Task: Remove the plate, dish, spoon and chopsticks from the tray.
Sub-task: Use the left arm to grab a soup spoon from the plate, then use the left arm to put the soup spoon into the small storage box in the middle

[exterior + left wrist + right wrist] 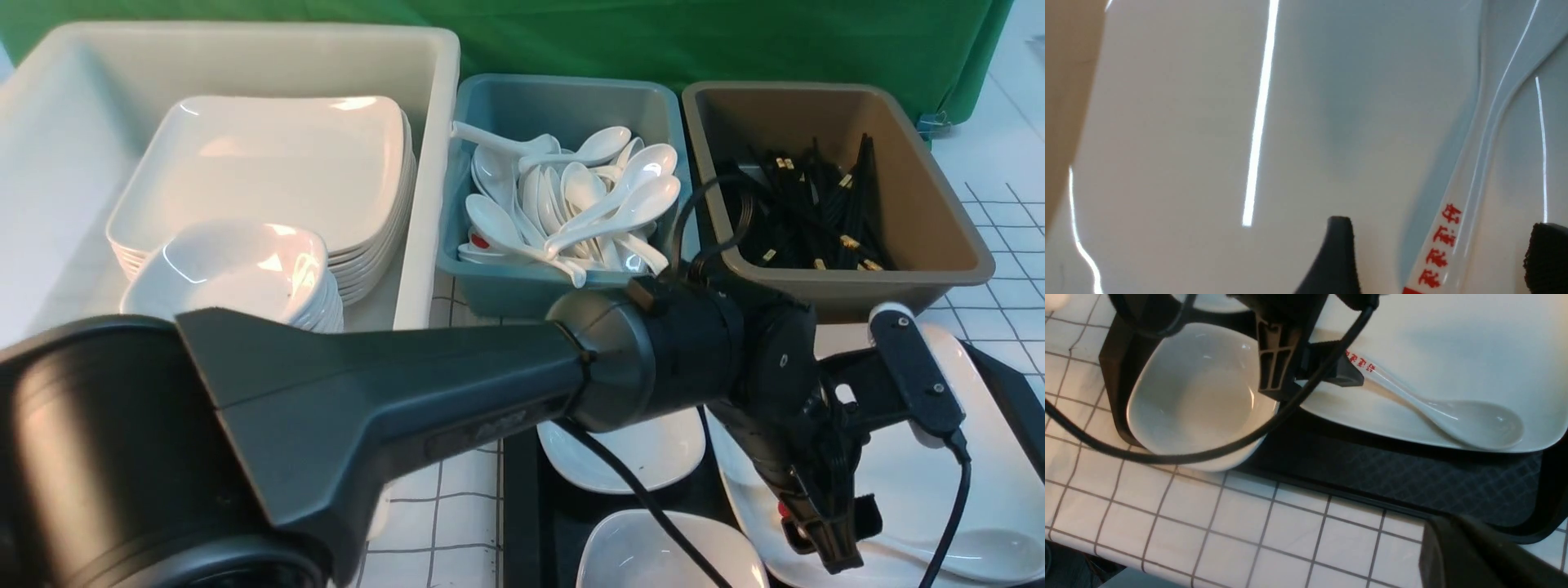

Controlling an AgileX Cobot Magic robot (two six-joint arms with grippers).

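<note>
The large white plate [988, 490] lies on the right half of the black tray [522, 506]. The spoon [1453, 412] rests on the plate, its bowl [992, 555] toward the right. My left gripper [824, 539] is lowered onto the plate and stands open. Its fingertips [1339, 261] straddle the handle with red characters [1441, 245], with gaps on both sides. Two small white dishes [629, 449] [661, 555] sit on the tray's left half. My right gripper [1457, 547] is shut and holds nothing, above the tiled table by the tray's near edge [1372, 469]. The chopsticks are in the brown bin.
Behind the tray stand a white bin [424, 65] with stacked plates and bowls, a teal bin [563, 98] full of white spoons, and a brown bin [922, 204] of black sticks. My left arm [367, 408] and its cable [1216, 453] cross over the tray.
</note>
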